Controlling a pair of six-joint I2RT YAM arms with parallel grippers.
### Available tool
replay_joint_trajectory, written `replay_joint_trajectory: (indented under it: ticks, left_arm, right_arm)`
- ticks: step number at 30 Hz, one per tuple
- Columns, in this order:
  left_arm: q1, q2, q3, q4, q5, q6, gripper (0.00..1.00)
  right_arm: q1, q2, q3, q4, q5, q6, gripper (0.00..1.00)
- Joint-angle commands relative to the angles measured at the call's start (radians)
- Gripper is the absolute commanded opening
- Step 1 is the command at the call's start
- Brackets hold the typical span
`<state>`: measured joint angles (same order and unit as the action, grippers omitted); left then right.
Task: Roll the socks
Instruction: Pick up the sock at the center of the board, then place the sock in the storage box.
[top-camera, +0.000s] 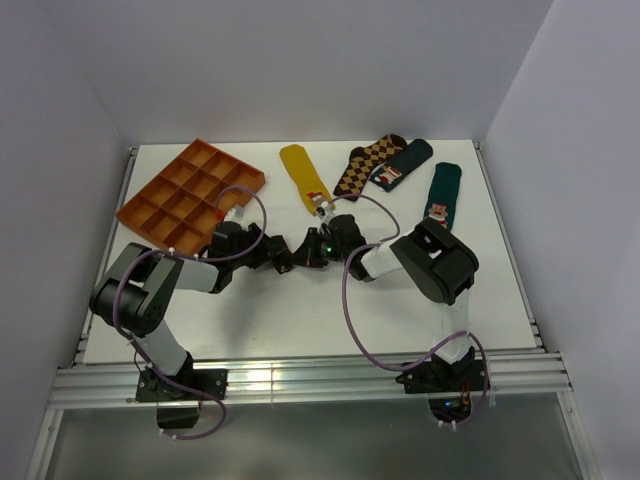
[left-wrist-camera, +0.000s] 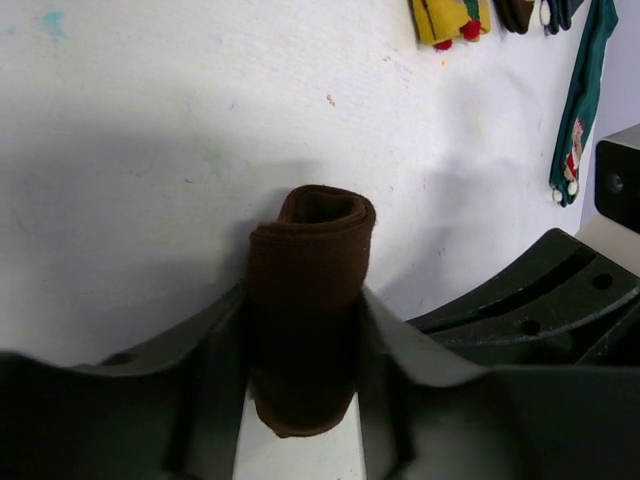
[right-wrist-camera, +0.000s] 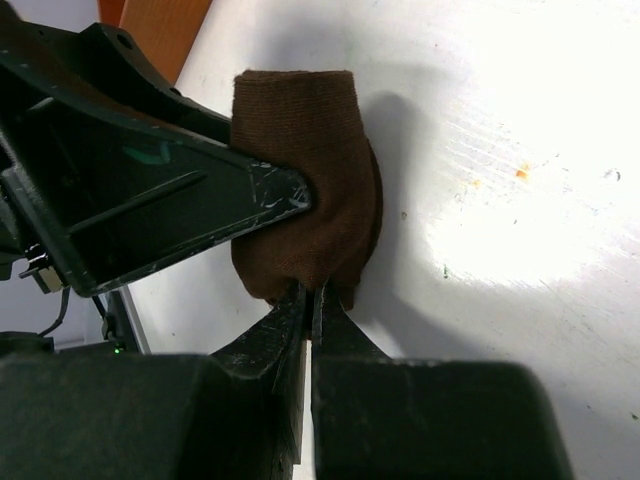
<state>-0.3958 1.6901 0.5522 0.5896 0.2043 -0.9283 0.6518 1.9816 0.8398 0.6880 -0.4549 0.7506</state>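
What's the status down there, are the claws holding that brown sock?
Left claw clamped around the rolled brown sock. Right claw shut, pinching its edge. Nothing in the way; yellow sock lies apart, farther back.

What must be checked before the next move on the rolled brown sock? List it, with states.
1. Brown sock rolled into a tube: ok.
2. Left gripper fingers against both sides of it: ok.
3. Right gripper shut at the roll's end: ok.
4. Fabric pinched by right gripper: ok.
5. Yellow sock apart from the roll: ok.
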Motion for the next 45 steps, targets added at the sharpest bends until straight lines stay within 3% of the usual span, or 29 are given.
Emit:
replay_joint_trajectory:
  ticks: [1,4,5,6,11,16,21,26,31,38,39,45]
  left_arm:
    - [-0.005,0.045,-0.026,-0.200,-0.032,0.034,0.40]
    - [-0.015,0.040,0.005,-0.281,-0.071,0.049,0.17]
    - [-0.020,0.036,0.023,-0.307,-0.084,0.052,0.06]
    - [-0.024,0.031,0.032,-0.333,-0.100,0.054,0.01]
    - [-0.046,-0.010,0.101,-0.517,-0.199,0.060,0.00]
    - [-0.063,-0.148,0.143,-0.637,-0.255,0.051,0.00]
    - [-0.058,-0.275,0.271,-0.821,-0.344,0.069,0.00]
    - [-0.005,-0.349,0.446,-0.977,-0.416,0.120,0.00]
    - [0.132,-0.368,0.595,-1.112,-0.500,0.248,0.00]
    - [0.391,-0.317,0.710,-1.099,-0.444,0.414,0.00]
    - [0.464,-0.307,0.716,-1.075,-0.422,0.434,0.00]
    - [0.653,-0.196,0.736,-0.950,-0.318,0.624,0.00]
  right_arm:
    - [-0.003,0.023,0.005,-0.090,0.025,-0.020,0.00]
    - [-0.003,0.000,-0.002,-0.103,0.033,-0.028,0.00]
    - [-0.003,-0.013,-0.005,-0.113,0.041,-0.033,0.05]
    - [-0.003,-0.027,-0.011,-0.120,0.042,-0.039,0.10]
    - [-0.007,-0.279,-0.067,-0.269,0.087,-0.123,0.48]
    - [-0.015,-0.594,-0.081,-0.618,0.272,-0.267,0.66]
    - [-0.038,-0.866,-0.071,-0.833,0.381,-0.356,0.69]
    - [-0.073,-0.994,-0.076,-0.920,0.401,-0.390,0.70]
    - [-0.104,-1.053,-0.065,-1.009,0.375,-0.447,0.68]
    - [-0.104,-1.099,-0.071,-1.030,0.348,-0.462,0.77]
    - [-0.104,-1.103,-0.070,-1.033,0.344,-0.464,0.78]
    - [-0.093,-1.119,-0.077,-1.035,0.381,-0.482,0.81]
